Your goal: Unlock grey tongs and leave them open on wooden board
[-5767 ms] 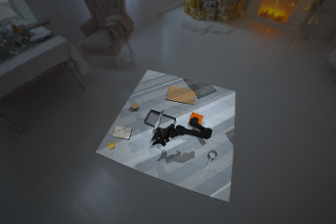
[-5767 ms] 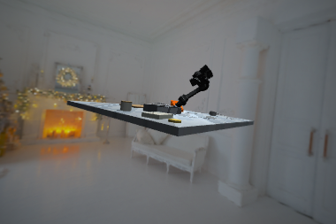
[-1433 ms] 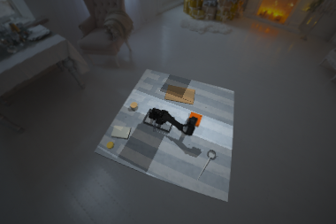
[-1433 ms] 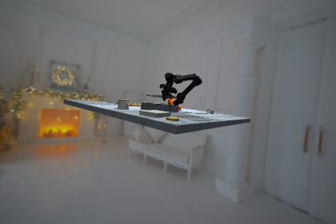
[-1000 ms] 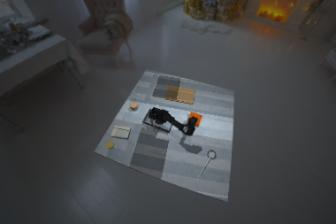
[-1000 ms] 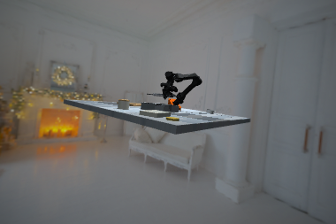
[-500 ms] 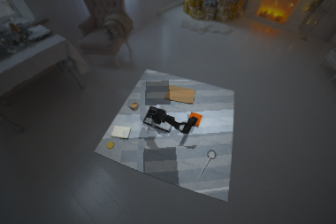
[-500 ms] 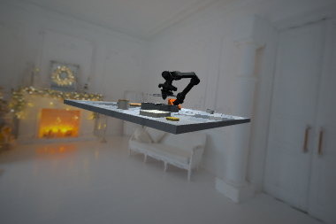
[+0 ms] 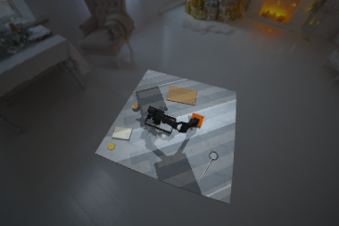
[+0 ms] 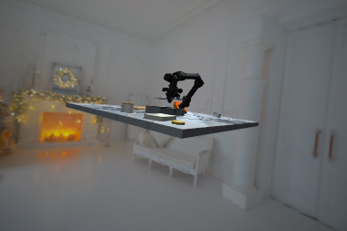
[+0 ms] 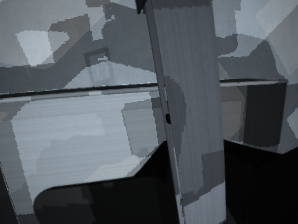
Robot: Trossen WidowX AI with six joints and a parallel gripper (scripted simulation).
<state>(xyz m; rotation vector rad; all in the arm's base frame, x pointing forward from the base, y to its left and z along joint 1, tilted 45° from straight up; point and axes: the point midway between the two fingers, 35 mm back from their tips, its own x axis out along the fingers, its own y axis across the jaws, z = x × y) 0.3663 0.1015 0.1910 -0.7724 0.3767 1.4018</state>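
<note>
Pale floor and white walls surround our single bench (image 9: 214,185) (image 10: 183,132), with one armchair (image 9: 104,12) and one lit fireplace (image 9: 280,6) (image 10: 61,126) beyond it. From the left in the top view, we count one yellow disc (image 9: 111,146) (image 10: 178,122), one cream block (image 9: 122,133) (image 10: 160,117) and one round pot (image 9: 135,106) (image 10: 127,107). Next comes one dark roasting tin (image 9: 160,129) (image 10: 157,110) (image 11: 90,92), then one wooden board (image 9: 182,95) (image 10: 140,108) lying flat behind it. One orange square (image 9: 201,117) (image 10: 176,105) lies at the foot of our one black arm (image 9: 169,120) (image 10: 188,76). Farthest right is one round-headed tool (image 9: 213,155) (image 10: 216,114), its thin handle slanting toward the near edge.

Our arm rises from the orange square, bends at a high elbow and runs forward nearly level before dropping at the wrist. Its hand (image 9: 152,112) (image 10: 173,99) (image 11: 184,144) hangs over the tin, pinching the one pair of grey tongs (image 10: 161,98) (image 11: 192,100) between two dark fingers. We see the tongs lifted clear of the tin and away from the board, lying close to level in the exterior view. We cannot tell whether their lock is released.
</note>
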